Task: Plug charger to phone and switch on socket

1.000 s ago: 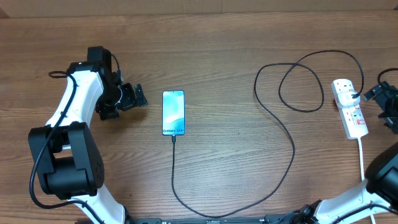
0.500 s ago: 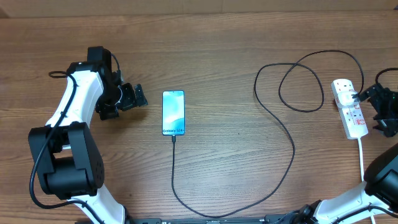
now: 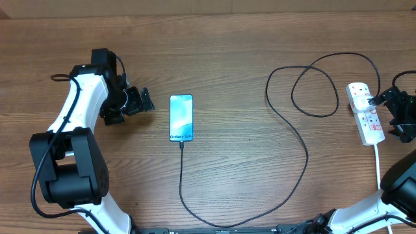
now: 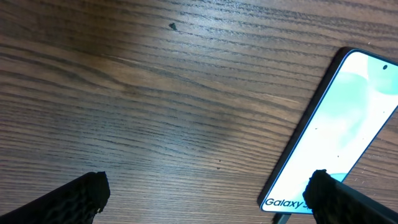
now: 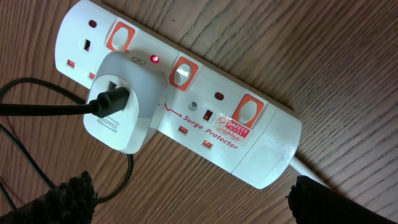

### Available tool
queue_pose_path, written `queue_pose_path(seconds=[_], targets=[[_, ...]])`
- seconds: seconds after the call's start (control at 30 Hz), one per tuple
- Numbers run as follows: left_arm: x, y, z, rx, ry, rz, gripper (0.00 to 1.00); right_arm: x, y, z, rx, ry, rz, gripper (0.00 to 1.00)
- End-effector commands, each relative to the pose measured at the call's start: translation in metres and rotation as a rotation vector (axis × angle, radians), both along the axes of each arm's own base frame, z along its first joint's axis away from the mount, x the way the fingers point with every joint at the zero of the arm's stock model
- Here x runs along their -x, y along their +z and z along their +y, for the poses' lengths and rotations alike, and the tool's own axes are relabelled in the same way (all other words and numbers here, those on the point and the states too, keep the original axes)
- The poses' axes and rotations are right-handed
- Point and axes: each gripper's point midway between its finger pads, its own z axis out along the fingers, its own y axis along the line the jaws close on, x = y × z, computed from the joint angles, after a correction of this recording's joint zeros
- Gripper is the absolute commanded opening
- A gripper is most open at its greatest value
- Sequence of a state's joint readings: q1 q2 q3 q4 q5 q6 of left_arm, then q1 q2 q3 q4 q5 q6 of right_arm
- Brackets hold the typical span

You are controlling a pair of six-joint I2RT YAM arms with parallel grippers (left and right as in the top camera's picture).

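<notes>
Surface [image 3: 234, 39]: wood, task items flat on it. Charger [image 3: 180, 175] loops from right edge past near edge, up to phone. Socket [image 3: 366, 116] at right edge, white strip, adapter [image 5: 121, 112] seated. Phone [image 3: 182, 117] left of centre, teal screen lit, cable tip at its near short edge; plugged, I judge. Left tool [image 3: 144, 101] open, empty, beside phone. Right tool [image 3: 390, 116] open, empty, at socket. Middle switch [image 5: 181, 73] looks lit, red lamp [image 5: 154, 59] on; I read power on. Nothing left, I think.

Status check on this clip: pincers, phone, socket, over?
Left pincer open beside phone; right pincer open over socket. Charger meets phone's short edge. Red light lit. Nothing blocking.
</notes>
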State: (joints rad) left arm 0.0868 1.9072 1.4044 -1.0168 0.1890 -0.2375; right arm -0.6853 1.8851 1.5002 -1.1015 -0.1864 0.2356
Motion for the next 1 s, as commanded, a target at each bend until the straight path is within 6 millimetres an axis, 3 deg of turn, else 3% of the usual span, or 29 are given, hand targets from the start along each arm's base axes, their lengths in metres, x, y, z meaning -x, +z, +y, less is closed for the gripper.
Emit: queue_pose_path(seconds=[0.0, 0.97], targets=[[-0.0026, 0.0073, 0.0034, -0.011, 0.018, -0.021, 1.00, -0.0018, 0.0072, 0.0029, 0.004, 0.003, -0.020, 1.00], [-0.0032, 0.0121, 0.0009, -0.012, 0.011, -0.035, 1.00, -0.0018, 0.0072, 0.0029, 0.004, 0.003, -0.020, 1.00]])
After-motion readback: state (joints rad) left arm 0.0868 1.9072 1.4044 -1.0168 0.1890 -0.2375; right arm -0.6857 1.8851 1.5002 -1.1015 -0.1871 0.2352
